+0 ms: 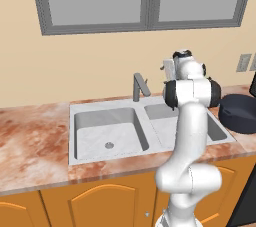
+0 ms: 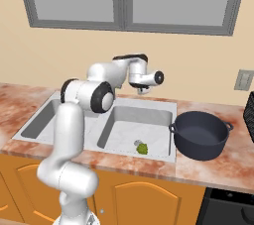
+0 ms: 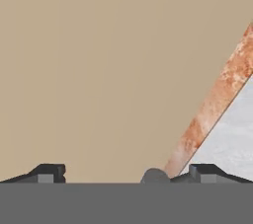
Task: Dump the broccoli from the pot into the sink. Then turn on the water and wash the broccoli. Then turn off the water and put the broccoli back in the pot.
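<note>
The broccoli (image 2: 142, 147) is seen lying in the right basin of the sink (image 2: 163, 155), near the drain. The pot (image 2: 200, 134) is set upright on the table (image 2: 223, 167) just beside that basin. The fingers (image 3: 49, 172) are held spread wide with nothing between them, raised near the faucet (image 1: 139, 86) and pointed at the wall (image 3: 108, 60).

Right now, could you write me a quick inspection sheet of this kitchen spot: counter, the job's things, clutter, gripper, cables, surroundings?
Surface: reddish marbled counter around a pale double sink.
Job's things: broccoli lies in the right basin near the drain; dark pot stands upright on the counter to the right, looking empty; faucet shows no water.
Clutter: nothing seen.
Gripper: gripper open, empty, facing the wall behind the sink.
Cables: nothing seen.
Surroundings: window above, orange cabinets below.
</note>
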Motion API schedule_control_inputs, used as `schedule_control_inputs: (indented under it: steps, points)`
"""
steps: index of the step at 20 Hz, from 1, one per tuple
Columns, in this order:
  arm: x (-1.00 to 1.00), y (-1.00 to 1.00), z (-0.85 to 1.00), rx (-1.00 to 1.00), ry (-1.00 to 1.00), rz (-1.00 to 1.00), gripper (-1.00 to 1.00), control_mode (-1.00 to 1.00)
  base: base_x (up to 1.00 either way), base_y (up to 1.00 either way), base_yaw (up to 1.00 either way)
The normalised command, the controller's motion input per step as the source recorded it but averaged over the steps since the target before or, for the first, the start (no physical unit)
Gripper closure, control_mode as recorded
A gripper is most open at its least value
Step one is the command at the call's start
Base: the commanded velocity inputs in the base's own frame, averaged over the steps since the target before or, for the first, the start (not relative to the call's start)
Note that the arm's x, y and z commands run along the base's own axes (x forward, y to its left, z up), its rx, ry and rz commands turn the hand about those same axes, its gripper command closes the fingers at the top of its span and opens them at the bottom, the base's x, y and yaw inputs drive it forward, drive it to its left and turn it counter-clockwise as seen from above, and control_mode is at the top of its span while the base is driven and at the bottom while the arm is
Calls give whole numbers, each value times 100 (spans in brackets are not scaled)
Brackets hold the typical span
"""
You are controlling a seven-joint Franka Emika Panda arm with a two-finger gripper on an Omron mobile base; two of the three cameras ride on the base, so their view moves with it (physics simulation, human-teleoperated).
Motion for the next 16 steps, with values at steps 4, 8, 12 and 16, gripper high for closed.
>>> schedule_control_inputs:
  steps: [4,8,12,16]
  points:
    - [-100,-1,40,-23,-13,3,-100,-100,0,0,0]
    - [-100,0,0,-37,-5,0,-100,-100,0,0,0]
    - [-99,0,21,-42,-2,0,-100,-100,0,0,0]
    - [-72,1,48,-40,0,0,-100,-100,0,0,0]
